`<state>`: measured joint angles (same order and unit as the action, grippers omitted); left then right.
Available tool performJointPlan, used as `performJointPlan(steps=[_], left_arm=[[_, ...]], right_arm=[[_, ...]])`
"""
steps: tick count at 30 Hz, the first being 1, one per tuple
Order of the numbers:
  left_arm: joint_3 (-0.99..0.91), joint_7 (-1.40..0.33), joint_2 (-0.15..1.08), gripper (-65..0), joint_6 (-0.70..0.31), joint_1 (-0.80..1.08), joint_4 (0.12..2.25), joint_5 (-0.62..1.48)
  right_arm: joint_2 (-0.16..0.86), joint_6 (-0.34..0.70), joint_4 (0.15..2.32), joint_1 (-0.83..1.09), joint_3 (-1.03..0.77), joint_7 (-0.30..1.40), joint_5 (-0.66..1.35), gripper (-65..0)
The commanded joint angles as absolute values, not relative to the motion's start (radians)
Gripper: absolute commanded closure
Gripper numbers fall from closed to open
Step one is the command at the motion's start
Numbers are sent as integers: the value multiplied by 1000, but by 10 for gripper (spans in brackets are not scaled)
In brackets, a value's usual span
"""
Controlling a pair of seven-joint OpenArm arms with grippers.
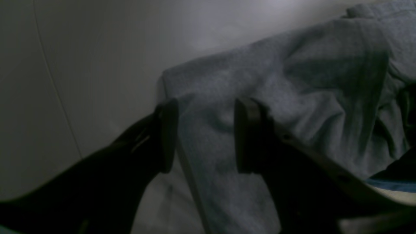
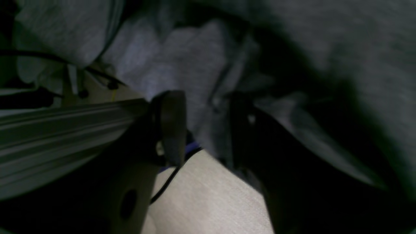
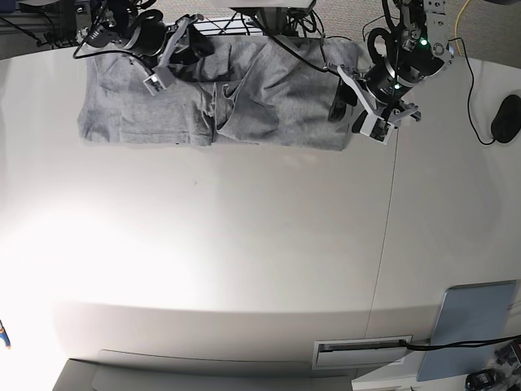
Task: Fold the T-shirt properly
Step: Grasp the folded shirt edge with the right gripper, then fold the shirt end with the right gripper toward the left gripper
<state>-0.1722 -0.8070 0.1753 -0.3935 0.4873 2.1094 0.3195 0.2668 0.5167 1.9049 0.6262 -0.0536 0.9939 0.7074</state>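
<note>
The heather-grey T-shirt [image 3: 244,98] lies spread and wrinkled along the far edge of the white table [image 3: 244,244], plain side up; no lettering shows. My left gripper [image 3: 358,114] is at the shirt's right edge. In the left wrist view its jaws [image 1: 208,135] stand apart astride the shirt's hem [image 1: 260,81], with cloth lying between the fingers. My right gripper [image 3: 161,69] is over the shirt's upper left part. In the right wrist view its jaws [image 2: 206,128] stand apart with bunched grey cloth [image 2: 182,58] between them.
A black mouse [image 3: 506,118] and its cable lie at the far right. A blue-grey flat pad [image 3: 476,330] sits at the near right. A table seam [image 3: 383,244] runs front to back. An aluminium rail [image 2: 65,130] and cables show at the table's back edge.
</note>
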Motion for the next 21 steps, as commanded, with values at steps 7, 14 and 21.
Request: performJointPlan(steps=[7,14,21], left_arm=[[-175,-785,181,-270,-394,488,2124,329],[-175,-785,181,-270,-394,488,2124,329],[-175,-785,181,-270,-394,488,2124,326]], right_arm=[[277,504,1916,632,-65,1002,691,-232],[277,504,1916,632,-65,1019,691,-232],[277,504,1916,632,-65,1020,691,-232]])
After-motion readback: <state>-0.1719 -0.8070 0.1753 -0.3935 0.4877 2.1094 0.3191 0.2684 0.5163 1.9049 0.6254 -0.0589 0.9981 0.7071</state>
